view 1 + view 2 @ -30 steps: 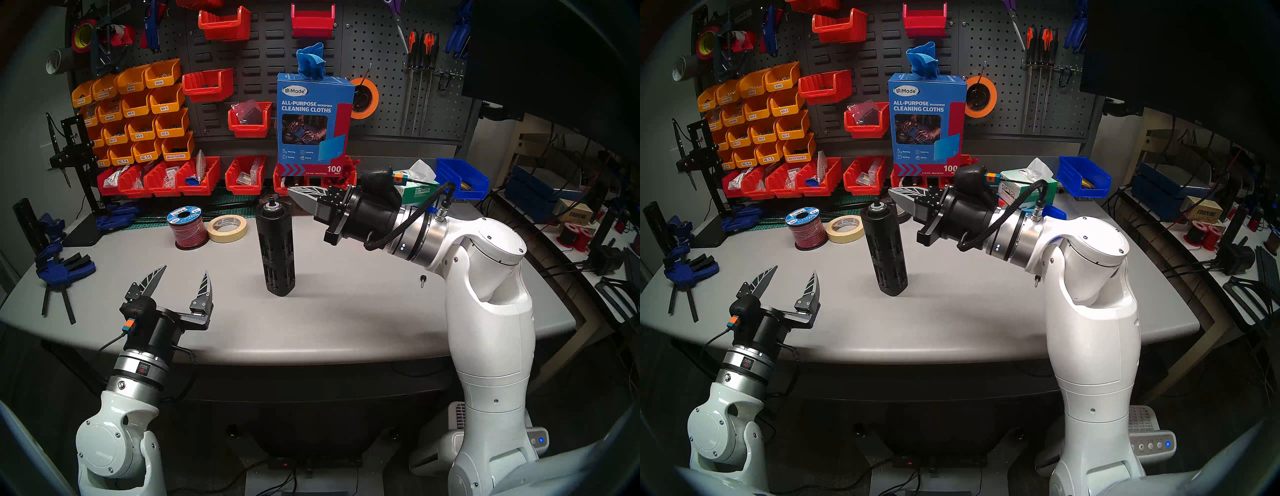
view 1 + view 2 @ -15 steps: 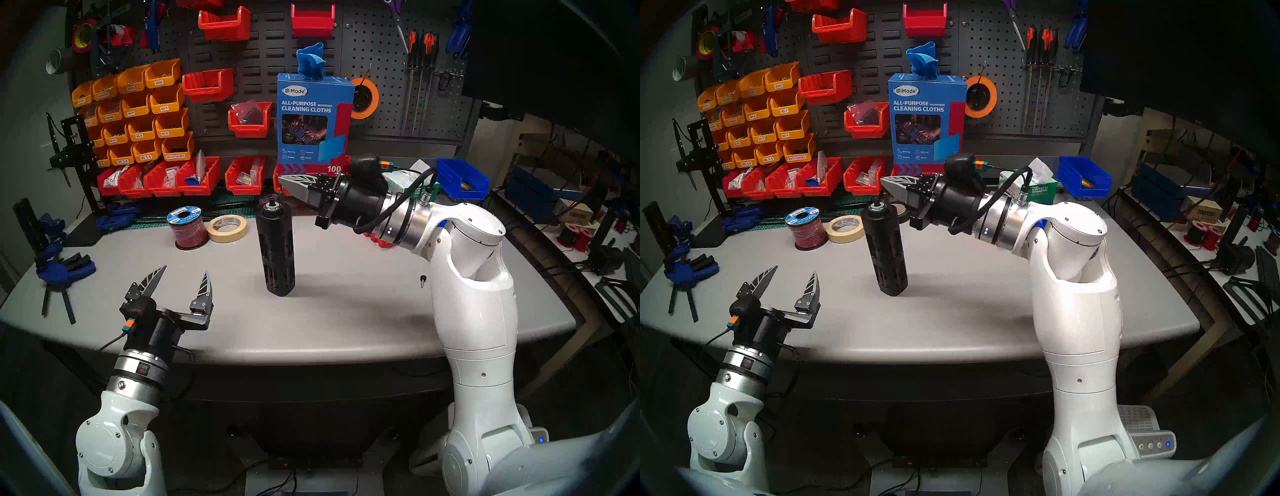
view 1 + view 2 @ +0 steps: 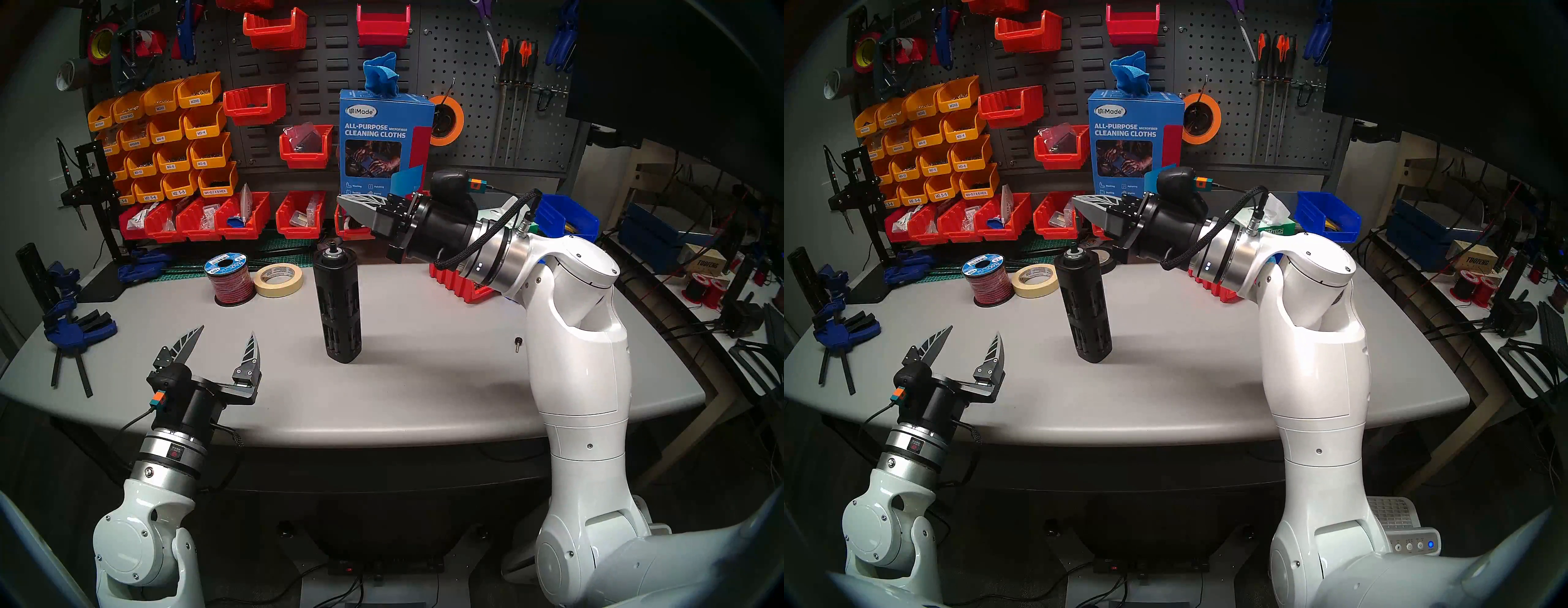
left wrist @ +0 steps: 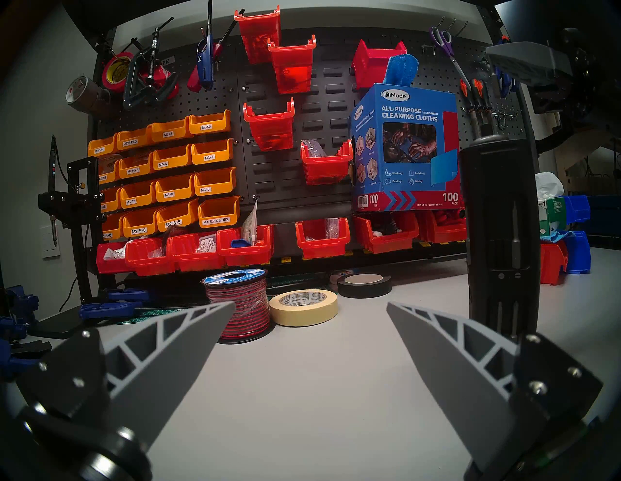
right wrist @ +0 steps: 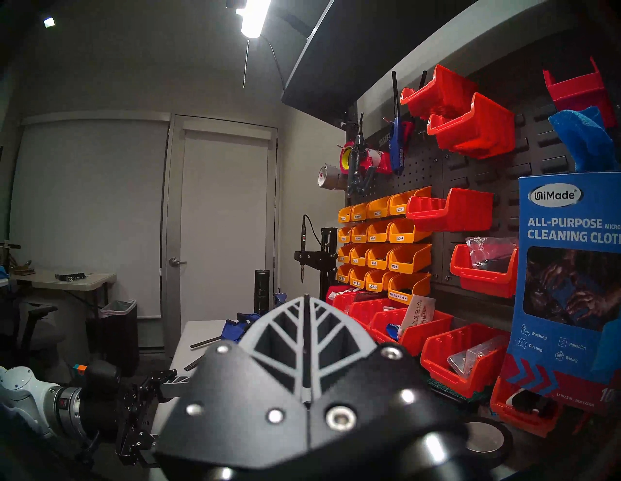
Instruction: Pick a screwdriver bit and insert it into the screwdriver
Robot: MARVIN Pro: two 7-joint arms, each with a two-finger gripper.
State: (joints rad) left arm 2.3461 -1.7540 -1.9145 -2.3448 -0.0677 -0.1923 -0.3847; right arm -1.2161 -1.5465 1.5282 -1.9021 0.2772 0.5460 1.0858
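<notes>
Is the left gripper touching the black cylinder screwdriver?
No: the left gripper hangs open near the table edge, clear of the upright screwdriver.

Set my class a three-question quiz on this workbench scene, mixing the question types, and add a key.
1. True or false: the left gripper is open.
2. What lies on the table between the wire spool and the screwdriver? A a hammer, B a roll of masking tape, C a cup.
3. Fill in: the screwdriver stands ___ on the table.
Key: 1 true; 2 B; 3 upright.
</notes>
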